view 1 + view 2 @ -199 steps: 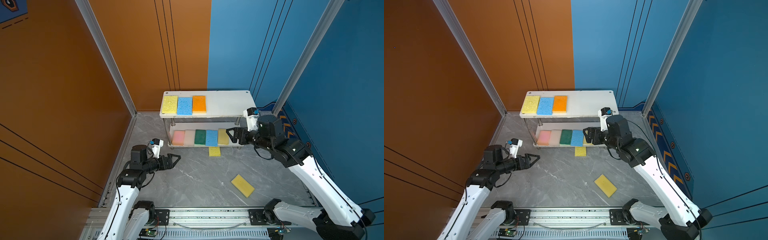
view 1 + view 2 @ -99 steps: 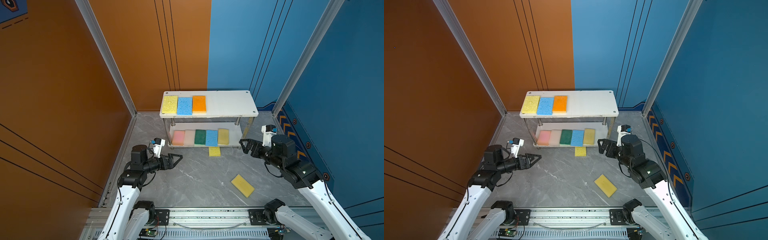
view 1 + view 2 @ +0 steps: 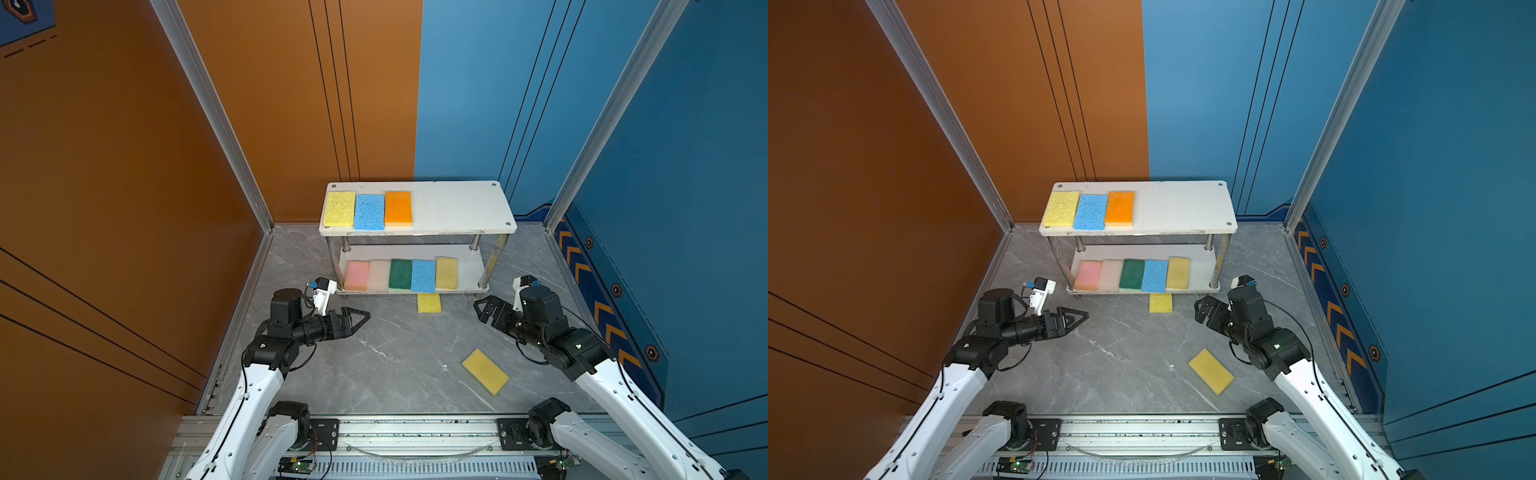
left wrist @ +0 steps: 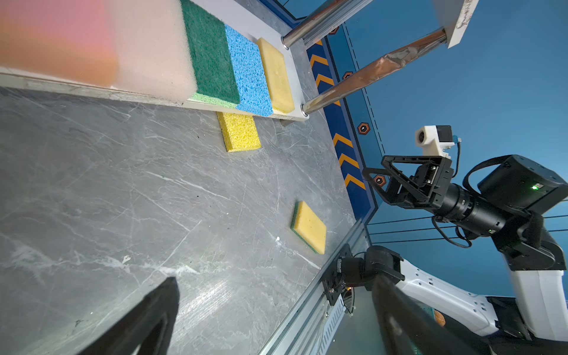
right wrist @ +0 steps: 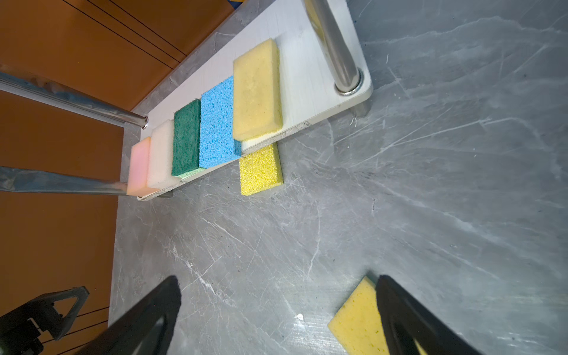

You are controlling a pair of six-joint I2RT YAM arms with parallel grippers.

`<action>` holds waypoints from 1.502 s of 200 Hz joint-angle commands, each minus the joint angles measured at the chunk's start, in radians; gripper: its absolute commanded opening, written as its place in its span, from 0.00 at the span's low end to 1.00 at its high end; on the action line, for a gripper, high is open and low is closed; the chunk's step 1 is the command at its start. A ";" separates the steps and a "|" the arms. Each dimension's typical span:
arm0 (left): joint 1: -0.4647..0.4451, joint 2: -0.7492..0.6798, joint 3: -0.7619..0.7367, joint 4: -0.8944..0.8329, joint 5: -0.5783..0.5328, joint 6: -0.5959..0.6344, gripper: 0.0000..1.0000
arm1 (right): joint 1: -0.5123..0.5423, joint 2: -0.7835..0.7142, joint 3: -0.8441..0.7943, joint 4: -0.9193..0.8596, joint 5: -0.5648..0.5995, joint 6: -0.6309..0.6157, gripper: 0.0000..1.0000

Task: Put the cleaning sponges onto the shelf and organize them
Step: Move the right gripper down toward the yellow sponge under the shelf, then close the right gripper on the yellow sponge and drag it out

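Left gripper (image 3: 360,317) first: fingers spread wide, nothing between them, and it has hardly budged this last second, hovering low over the grey floor (image 3: 374,365), forearm rising from the rail (image 3: 415,428), wrist bent level, nose aimed at the middle. Up ahead of it stands the shelf (image 3: 457,208). Its top board carries a yellow sponge (image 3: 340,208), the upper blue sponge (image 3: 369,212) and an orange sponge (image 3: 398,208) side by side at this gripper's end, the far half bare. The lower board now holds five in a row: pink sponge (image 3: 356,275) nearest the left gripper, then off-white sponge (image 3: 379,275), dark green sponge (image 3: 400,274), lower blue sponge (image 3: 423,275), and the newcomer, a pale yellow sponge (image 3: 446,272), set a touch further back than its neighbours. That row hasn't changed this last second. A second ago the right gripper (image 3: 482,309) was up at that end of the lower board; now it has let go and pulled clear, fingers wide and empty, forearm climbing from the rail, nose pointing across at its partner. Eight shelved by my count, two to go: a bright yellow sponge (image 3: 429,302) half tucked under the shelf's front edge, between the two grippers, and a green-backed sponge (image 3: 485,371) lying askew near the right gripper, on its rail side. In the right wrist view it sits right beside one finger. Likely the next pick.
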 commanded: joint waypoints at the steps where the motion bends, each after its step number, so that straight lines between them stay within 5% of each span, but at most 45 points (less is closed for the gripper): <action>1: -0.040 0.008 -0.016 0.009 -0.029 -0.016 0.98 | 0.008 0.028 -0.049 0.075 -0.047 0.059 1.00; 175: -0.099 0.047 -0.023 0.009 -0.039 -0.017 0.98 | 0.177 0.397 -0.017 0.203 0.002 -0.036 0.98; 300: -0.102 0.049 -0.021 0.003 -0.038 -0.009 0.98 | 0.105 0.691 0.096 0.397 -0.041 -0.145 0.57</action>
